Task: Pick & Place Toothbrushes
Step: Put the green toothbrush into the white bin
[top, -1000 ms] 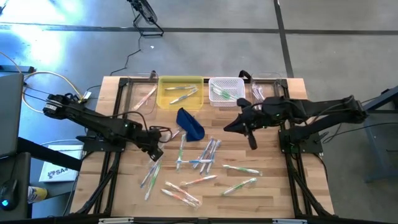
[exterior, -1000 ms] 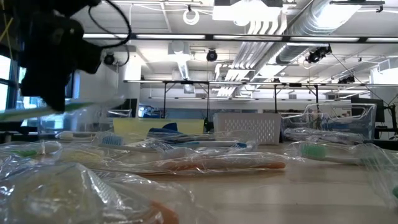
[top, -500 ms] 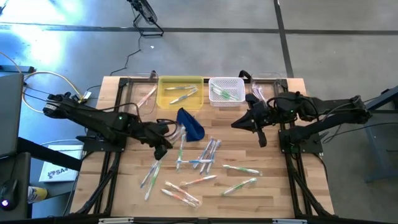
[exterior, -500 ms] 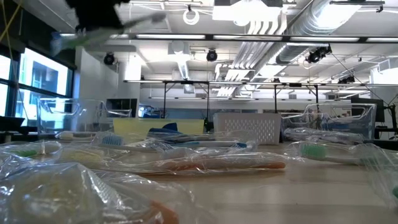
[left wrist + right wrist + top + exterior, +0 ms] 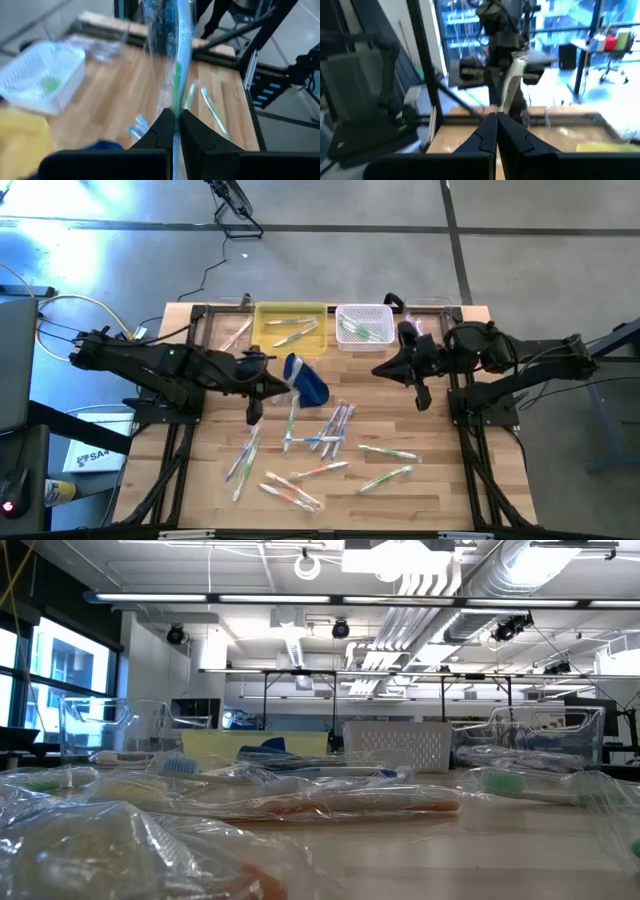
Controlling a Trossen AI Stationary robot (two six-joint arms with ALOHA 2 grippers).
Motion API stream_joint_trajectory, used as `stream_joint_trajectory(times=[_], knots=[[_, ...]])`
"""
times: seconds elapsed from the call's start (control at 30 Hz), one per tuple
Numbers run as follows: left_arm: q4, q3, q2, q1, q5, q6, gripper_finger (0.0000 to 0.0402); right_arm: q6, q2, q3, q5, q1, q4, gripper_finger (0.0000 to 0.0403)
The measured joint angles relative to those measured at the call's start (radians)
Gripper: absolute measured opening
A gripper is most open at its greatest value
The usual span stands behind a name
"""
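Note:
Several wrapped toothbrushes lie scattered on the wooden table; they also show up close in the low view. Above the table's left half, beside a dark blue pouch, my left gripper is shut on one green-accented toothbrush in a clear wrapper. That toothbrush also shows across the table in the right wrist view. My right gripper hovers shut and holds nothing, in front of the white basket. Neither gripper shows in the low view. My left gripper pinches the wrapped toothbrush near one end between its two fingers. The toothbrush runs on from the fingertips, roughly in line with the fingers, which slant a little downward toward the table's right. It is lifted clear of the table.
At the far edge stand a yellow bin and the white basket, each with toothbrushes inside, flanked by a clear bin at the left and another at the right. Bare wood lies along the near edge and right side.
My left gripper has risen from the table with the toothbrush, gone toward the far edge and the pouch, and rolled at the wrist. The toothbrush is now lifted clear. My right gripper has drifted slightly up and toward the far edge, still shut.

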Motion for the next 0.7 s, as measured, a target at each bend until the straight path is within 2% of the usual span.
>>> stream_joint_trajectory(times=[0.17,0.47,0.7], knots=[[0.012,0.040,0.000,0.000,-0.025,0.104,0.0006,0.000,0.001,0.000,0.000,-0.018,0.077,0.0002],[0.261,0.042,0.030,0.081,-0.028,0.334,0.0006,0.000,0.005,0.000,0.010,-0.027,0.204,0.0002],[0.336,0.042,0.113,0.161,0.011,0.344,0.0006,-0.012,0.033,0.000,0.114,-0.027,0.225,0.0002]])
